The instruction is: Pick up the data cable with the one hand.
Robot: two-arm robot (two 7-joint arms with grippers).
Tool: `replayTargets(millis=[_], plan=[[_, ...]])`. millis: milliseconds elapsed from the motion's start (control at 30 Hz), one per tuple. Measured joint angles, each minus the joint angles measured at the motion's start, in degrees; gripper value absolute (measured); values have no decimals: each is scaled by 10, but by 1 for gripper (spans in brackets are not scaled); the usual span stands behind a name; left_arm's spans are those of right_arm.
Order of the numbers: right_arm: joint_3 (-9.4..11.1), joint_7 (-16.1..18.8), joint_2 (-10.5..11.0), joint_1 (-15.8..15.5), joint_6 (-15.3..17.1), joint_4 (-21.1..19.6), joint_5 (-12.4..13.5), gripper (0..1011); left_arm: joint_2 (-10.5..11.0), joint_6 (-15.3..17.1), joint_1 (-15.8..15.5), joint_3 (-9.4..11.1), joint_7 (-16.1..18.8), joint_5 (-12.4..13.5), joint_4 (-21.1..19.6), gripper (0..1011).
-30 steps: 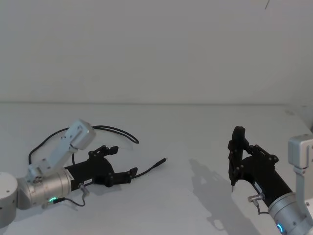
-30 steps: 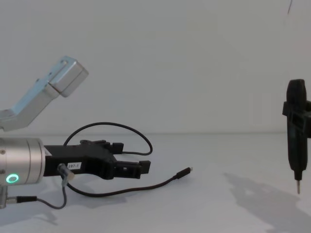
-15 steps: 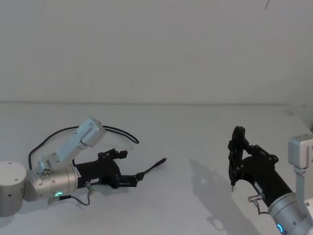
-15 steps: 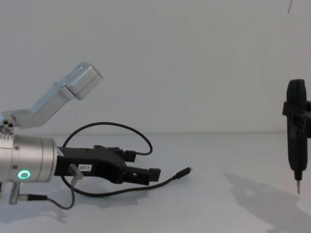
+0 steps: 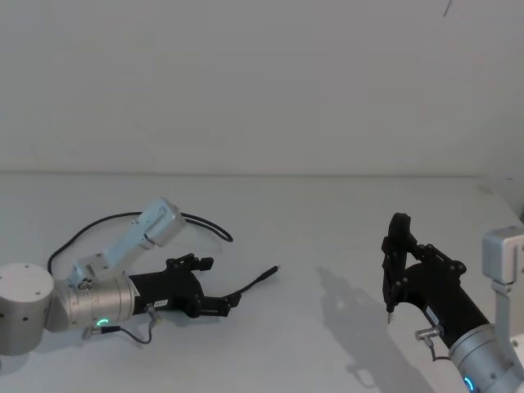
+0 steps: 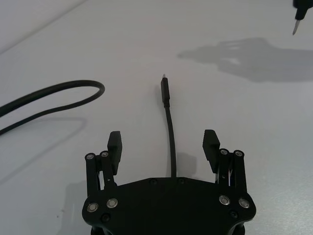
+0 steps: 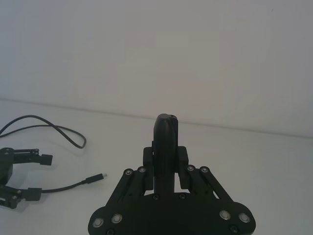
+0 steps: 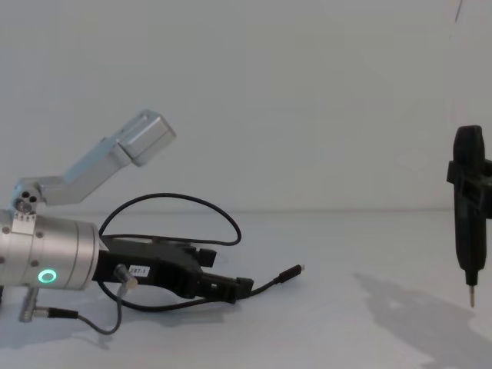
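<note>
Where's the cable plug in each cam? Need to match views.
Head: plug lower centre, just past the left claw, well left of the right claw gripping a black tool.
Chest: plug lower centre, right of the left claw.
Left wrist: plug straight ahead of the open left claw.
Right wrist: plug just beyond the left claw's fingers.
Shared landmark: the left claw, straddling the cable behind the plug.

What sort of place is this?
Likely a robot test bench in a lab: a bare white tabletop against a plain white wall, a long thin black looping data cable running between the fingers of the open black two-fingered left gripper, and the right gripper shut on a black metal-tipped tool.
</note>
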Motion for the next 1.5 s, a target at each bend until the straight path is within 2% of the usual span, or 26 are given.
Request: replayTargets(millis=[367,467,700,767,800,900,933,1000,1167,1267,1500], plan=[[0,0,0,0,0,0,0,279,-10,7,-16,14,-11,12,27,998],[0,0,0,0,0,0,0,279,-13,7,-20,16,-14,14,34,954],[0,0,0,0,0,0,0,279,-19,7,-26,18,-18,14,46,790],[0,0,0,0,0,0,0,279,-21,7,-27,19,-20,14,49,716],[0,0,0,0,0,0,0,279,-21,6,-27,19,-20,14,50,716],[0,0,0,0,0,0,0,279,-23,6,-27,20,-22,13,54,606],[0,0,0,0,0,0,0,279,-24,6,-27,20,-22,12,54,606],[0,0,0,0,0,0,0,279,-24,6,-27,21,-23,12,55,499],[0,0,0,0,0,0,0,279,-26,5,-27,23,-26,11,58,413],[0,0,0,0,0,0,0,279,-28,6,-28,25,-28,10,61,310],[0,0,0,0,0,0,0,279,-32,6,-27,28,-30,8,64,146]])
